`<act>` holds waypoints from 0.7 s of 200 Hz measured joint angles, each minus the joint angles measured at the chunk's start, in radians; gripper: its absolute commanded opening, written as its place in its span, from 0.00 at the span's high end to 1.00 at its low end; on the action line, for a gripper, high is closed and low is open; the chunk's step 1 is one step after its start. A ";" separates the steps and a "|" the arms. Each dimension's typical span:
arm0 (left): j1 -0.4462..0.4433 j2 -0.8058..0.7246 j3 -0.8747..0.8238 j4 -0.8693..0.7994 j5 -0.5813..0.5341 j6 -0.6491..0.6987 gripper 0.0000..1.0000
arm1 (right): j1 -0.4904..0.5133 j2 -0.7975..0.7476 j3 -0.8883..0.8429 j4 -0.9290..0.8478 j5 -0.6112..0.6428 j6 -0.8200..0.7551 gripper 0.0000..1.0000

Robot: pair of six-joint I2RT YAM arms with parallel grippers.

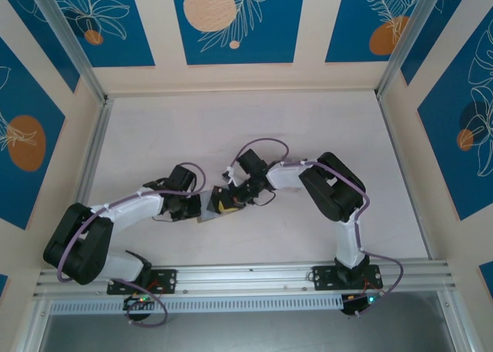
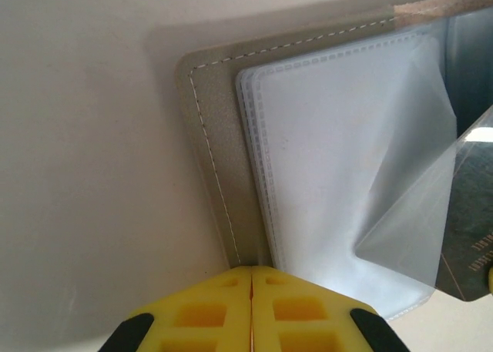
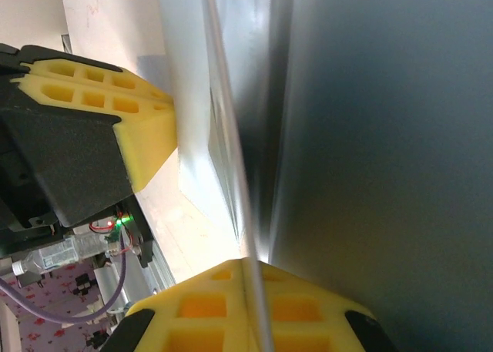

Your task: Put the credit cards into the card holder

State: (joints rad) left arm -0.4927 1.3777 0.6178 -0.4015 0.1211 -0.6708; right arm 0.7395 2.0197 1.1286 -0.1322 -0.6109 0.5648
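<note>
**Card at the sleeve mouth, and it all comes down to lining up that edge**

So here's where it stands. The card holder (image 2: 208,136) lies open on the counter (image 2: 85,175), about mid-width and toward the near side, right between the two arms. The left pincer (image 2: 252,279) is clenched on the near edge of the grey cover, just by the stitching, pinning it down. On top of the cover is a stack of clear sleeves (image 2: 331,175), and the top one is peeled up at its right side.

The right pincer (image 3: 248,275) is clenched too, on something thin seen edge-on. I'm fairly sure it's the dark card (image 2: 470,229), since in the left wrist view that card sits at the holder's right edge, partly under the lifted flap. Honestly though, from the right wrist view alone I couldn't tell card from sleeve.

The relation that matters is that the sleeve mouth faces right, toward the right pincer, and the card is already at it. My read is that the card has to slide left, toward the left pincer, flat and square to the sleeve's open edge. The right arm is the one carrying it, so that move falls to it. The left arm just has to anchor the holder. I can't make out the card's long axis for sure. If it goes in skewed, I'd bet it snags the flap.
</note>
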 measured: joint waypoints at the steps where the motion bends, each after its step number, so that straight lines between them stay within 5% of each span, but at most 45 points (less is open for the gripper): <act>1: 0.000 0.000 0.000 0.000 0.000 0.000 0.93 | 0.000 0.000 0.002 -0.003 0.000 -0.003 1.00; 140: 0.002 0.018 0.014 -0.010 0.005 0.054 0.93 | 0.018 0.121 0.227 -0.368 -0.014 -0.175 1.00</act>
State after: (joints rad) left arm -0.4908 1.3960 0.6315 -0.4118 0.1261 -0.6170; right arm 0.7570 2.1407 1.3560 -0.5003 -0.6254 0.3901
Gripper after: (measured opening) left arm 0.070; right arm 0.063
